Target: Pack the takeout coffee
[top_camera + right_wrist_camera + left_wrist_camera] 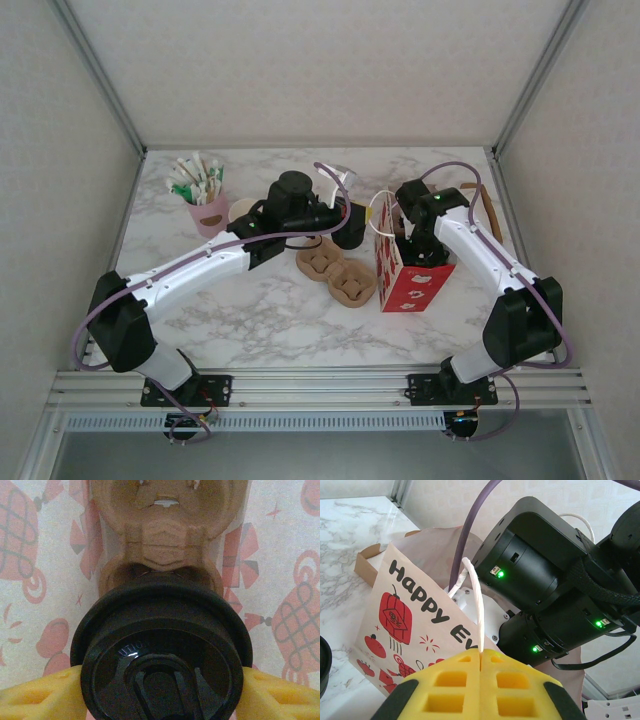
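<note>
Two grippers are at one white paper bag (405, 285) w/ red print & black "Happy" lettering. It stands upright on the white marbled surface (250, 320), right of centre in the top view.

The left gripper (481, 652) has its yellow pads pressed together on the bag's white cord handle (479, 605), pinching the loop at its top. The cord runs up from the near bag wall. In the top view this gripper (362, 222) sits just left of the bag's mouth, w/ the arm stretched across from the near-left corner.

The right gripper (160, 695) is down inside the bag, w/ pink show-through of the print on the walls around it. Its yellow fingers (35, 695) are part open & sit on opposite sides of the takeout coffee (160, 650), not yet clamping it, at the round black plastic lid. The cup body under the lid is hidden. Below the lid, at the bag's bottom, lies a brown moulded-pulp cup carrier (165, 540). Whether the cup is seated in it can't be told.

One more brown pulp carrier lies flat on the surface just left of the bag. A pink cup (210, 213) stuffed w/ sachets & sticks stands at the far left, well apart.
</note>
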You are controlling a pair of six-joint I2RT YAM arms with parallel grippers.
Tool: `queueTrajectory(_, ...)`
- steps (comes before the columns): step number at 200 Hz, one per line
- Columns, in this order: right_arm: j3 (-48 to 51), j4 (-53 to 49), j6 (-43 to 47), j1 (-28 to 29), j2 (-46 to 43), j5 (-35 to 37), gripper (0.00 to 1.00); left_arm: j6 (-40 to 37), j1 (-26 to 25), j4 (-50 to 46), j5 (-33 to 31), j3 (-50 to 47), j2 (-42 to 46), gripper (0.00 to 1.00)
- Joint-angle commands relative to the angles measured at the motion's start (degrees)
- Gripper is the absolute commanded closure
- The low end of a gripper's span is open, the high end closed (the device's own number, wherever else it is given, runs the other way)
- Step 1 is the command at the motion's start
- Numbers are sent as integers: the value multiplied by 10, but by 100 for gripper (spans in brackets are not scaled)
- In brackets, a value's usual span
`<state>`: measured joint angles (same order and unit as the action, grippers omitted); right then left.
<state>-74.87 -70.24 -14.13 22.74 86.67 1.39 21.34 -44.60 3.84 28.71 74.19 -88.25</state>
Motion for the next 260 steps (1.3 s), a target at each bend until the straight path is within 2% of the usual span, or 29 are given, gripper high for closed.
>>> queueTrajectory(1,7,2,2,-2,10,-19,32,-6,-6,-1,-6,12,-6,100)
queueTrajectory(107,7,2,2,-2,10,-19,31,-4,-6,-1,-7,14,-6,100)
queueTrajectory(134,7,2,3,-2,10,-19,31,-3,-6,-2,-9,15,-4,96)
queueTrajectory(146,8,2,2,-2,10,-19,31,-2,-6,-2,-10,15,-2,92)
queueTrajectory(161,8,3,2,-2,9,-19,31,0,-6,-2,-11,15,0,83)
queueTrajectory(208,8,1,3,-2,7,-19,31,4,-6,2,-12,11,12,48)
queueTrajectory(260,5,-2,1,-2,6,-19,30,6,-6,18,-5,-1,29,26)
